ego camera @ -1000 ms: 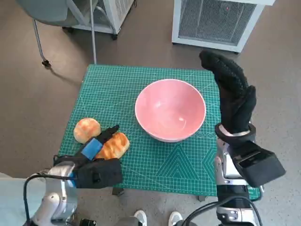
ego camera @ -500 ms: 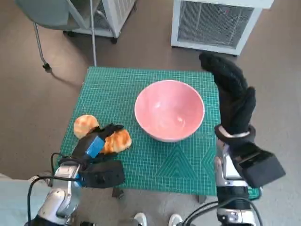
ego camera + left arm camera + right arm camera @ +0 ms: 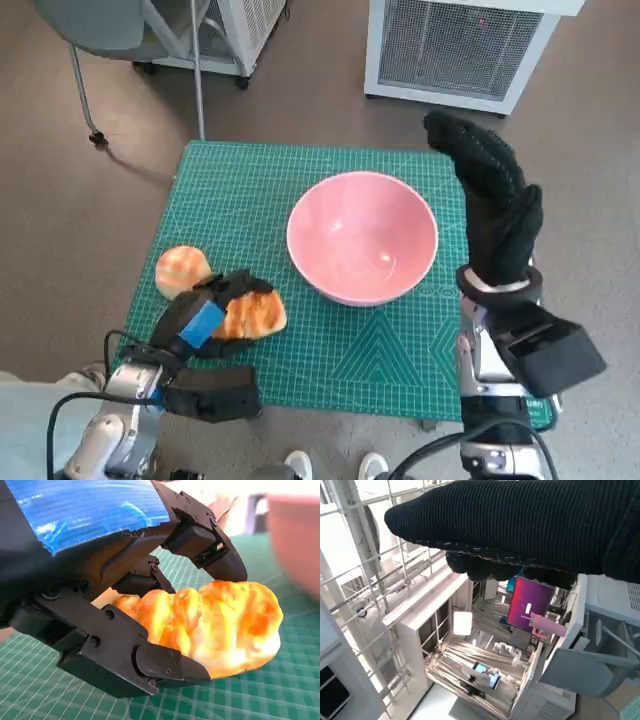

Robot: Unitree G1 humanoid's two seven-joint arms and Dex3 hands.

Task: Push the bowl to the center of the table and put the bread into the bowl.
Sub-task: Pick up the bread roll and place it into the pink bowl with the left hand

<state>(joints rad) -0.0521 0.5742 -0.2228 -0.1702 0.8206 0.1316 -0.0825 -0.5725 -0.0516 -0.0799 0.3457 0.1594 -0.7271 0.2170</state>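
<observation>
A pink bowl [image 3: 362,235] stands on the green cutting mat [image 3: 250,190] near the table's middle. My left hand [image 3: 205,318] wraps its fingers [image 3: 165,662] around a long golden bread roll [image 3: 255,313], seen close up as the roll [image 3: 220,620] in the left wrist view, still low over the mat. A round bun [image 3: 180,269] lies just left of it. My right hand [image 3: 495,205] is raised beside the bowl's right rim with fingers extended, holding nothing. The bowl's edge [image 3: 297,535] shows blurred in the left wrist view.
A white slatted appliance [image 3: 455,45] stands on the floor beyond the table. A chair leg [image 3: 85,95] and a white cabinet [image 3: 225,30] are at the far left. Shoes of a person [image 3: 335,464] show below the table's near edge.
My left hand has closed round the long roll and shifted it slightly right, toward the bowl. The right hand and bowl have stayed put.
</observation>
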